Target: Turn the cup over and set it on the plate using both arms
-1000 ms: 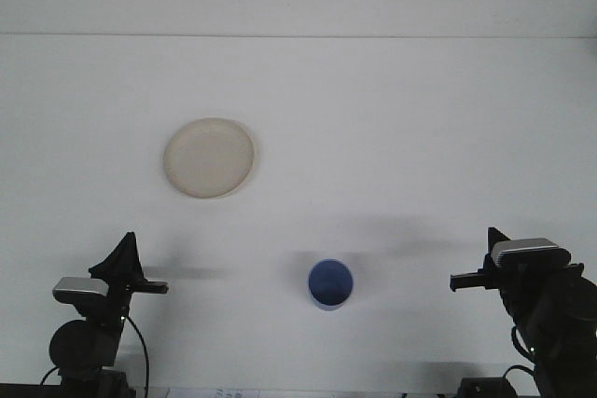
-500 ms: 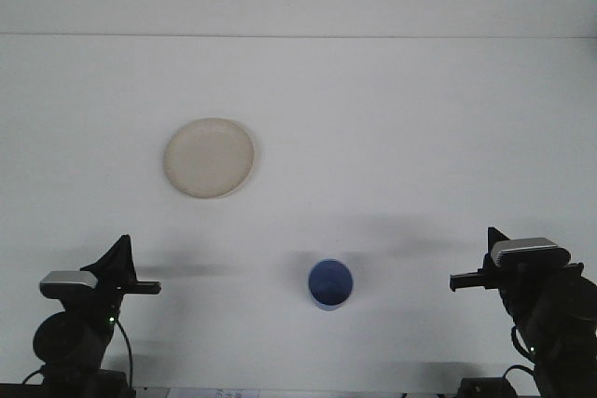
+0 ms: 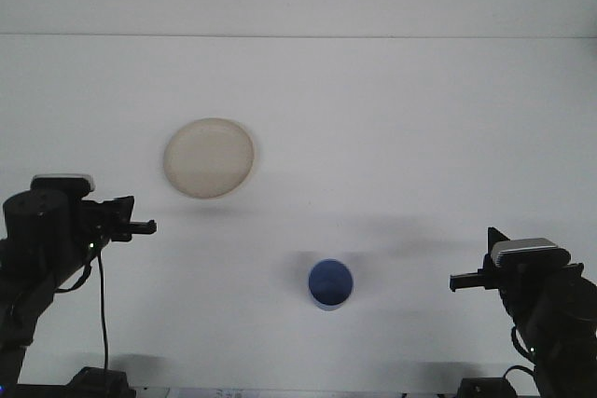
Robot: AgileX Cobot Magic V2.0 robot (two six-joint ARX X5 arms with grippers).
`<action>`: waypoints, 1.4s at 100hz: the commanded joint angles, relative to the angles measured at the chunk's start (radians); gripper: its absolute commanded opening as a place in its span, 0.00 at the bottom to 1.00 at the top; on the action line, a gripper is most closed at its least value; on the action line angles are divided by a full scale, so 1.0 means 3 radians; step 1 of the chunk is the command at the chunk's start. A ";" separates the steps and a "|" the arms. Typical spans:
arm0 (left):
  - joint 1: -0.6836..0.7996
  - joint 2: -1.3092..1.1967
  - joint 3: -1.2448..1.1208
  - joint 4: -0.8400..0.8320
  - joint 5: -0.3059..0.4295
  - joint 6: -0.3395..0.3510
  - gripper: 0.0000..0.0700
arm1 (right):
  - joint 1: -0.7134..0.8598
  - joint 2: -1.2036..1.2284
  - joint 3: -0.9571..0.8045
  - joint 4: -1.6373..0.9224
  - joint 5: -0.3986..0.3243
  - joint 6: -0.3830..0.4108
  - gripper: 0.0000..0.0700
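**Cup upright on the table, both arms clear of it**

Here the white table (image 3: 392, 137) fills nearly the whole front view, running back to a pale wall behind a faint horizontal edge. A cream plate (image 3: 209, 157) lies flat on the left half, bare. A blue cup (image 3: 330, 284) stands nearer the front and slightly right of centre, mouth up, its blue inside showing; it is well apart from the plate and nothing touches it.

The left gripper (image 3: 140, 226) is held above the surface at the left edge, below and to the left of the plate, with its dark tip pointing right. The right gripper (image 3: 464, 280) sits low in the right corner, tip pointing left toward the cup but well short of it. Whether either gripper's fingers are apart or together cannot be told from this angle.
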 commanded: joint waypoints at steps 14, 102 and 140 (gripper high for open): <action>-0.0061 0.0292 0.0189 -0.0043 0.0315 0.0104 0.02 | 0.0006 0.0018 0.0024 0.0033 -0.0001 0.0031 0.00; -0.2056 0.1658 0.0268 0.0403 0.0838 -0.0205 0.54 | 0.0006 0.0018 0.0024 0.0019 -0.0001 0.0032 0.00; -0.2425 0.2289 0.0486 0.0566 0.0834 -0.0163 0.54 | 0.0006 0.0018 0.0024 -0.0011 -0.0001 0.0032 0.00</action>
